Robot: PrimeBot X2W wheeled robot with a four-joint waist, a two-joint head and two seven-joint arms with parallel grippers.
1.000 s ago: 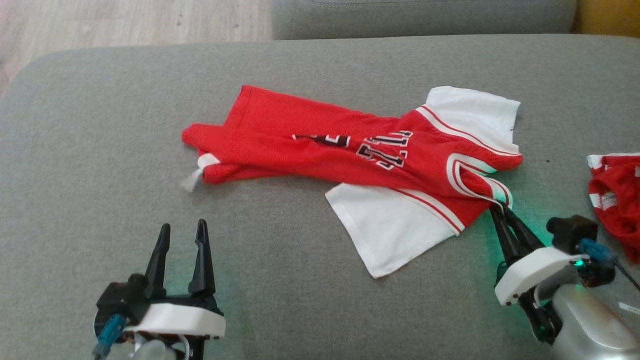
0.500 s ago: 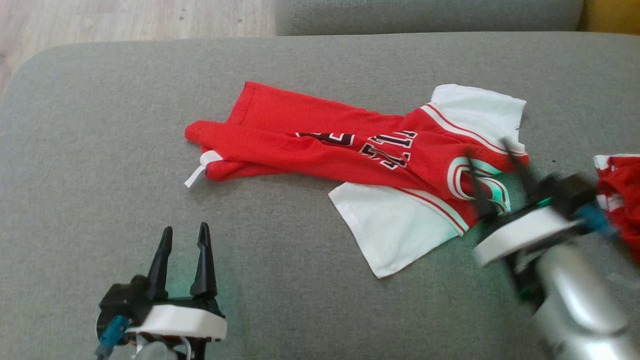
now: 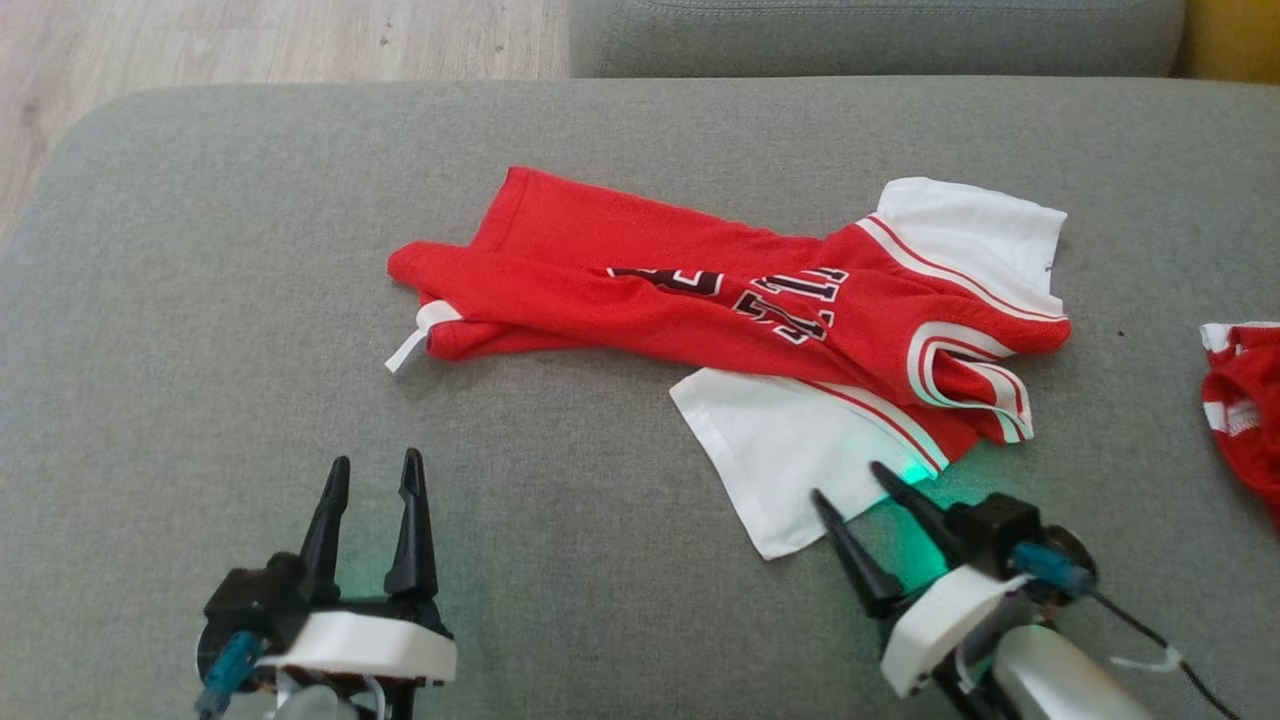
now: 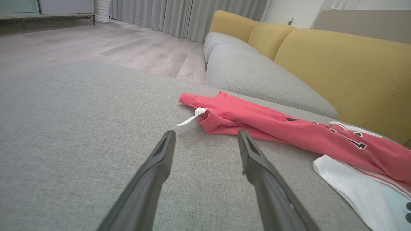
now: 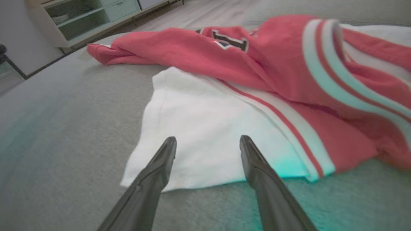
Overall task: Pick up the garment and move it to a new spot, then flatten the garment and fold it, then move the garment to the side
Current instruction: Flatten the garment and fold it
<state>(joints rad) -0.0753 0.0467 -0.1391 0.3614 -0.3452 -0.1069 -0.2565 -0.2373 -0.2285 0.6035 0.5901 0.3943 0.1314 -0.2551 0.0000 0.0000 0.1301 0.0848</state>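
Observation:
The garment [image 3: 700, 300] is a red jersey with white sleeves and dark lettering, lying crumpled lengthwise on the grey cushion [image 3: 180, 300]. It also appears in the left wrist view [image 4: 289, 128] and the right wrist view [image 5: 224, 89]. My right gripper [image 3: 850, 485] stands open just in front of the near white sleeve [image 3: 780, 460], its fingers [image 5: 160, 160] hovering over that sleeve's edge, holding nothing. My left gripper [image 3: 372, 470] is open at the lower left, well short of the jersey's hem [image 4: 205, 118].
A second red and white cloth [image 3: 1240, 400] lies at the cushion's right edge. A grey sofa seat [image 4: 257, 77] and yellow backrests [image 4: 337, 64] lie beyond. Wooden floor [image 3: 250, 40] shows past the cushion's far left edge.
My right gripper let go of the jersey's collar, opened, and swung left and nearer to the white sleeve. The collar is still bunched up. The left gripper stayed put; the camera shifted slightly.

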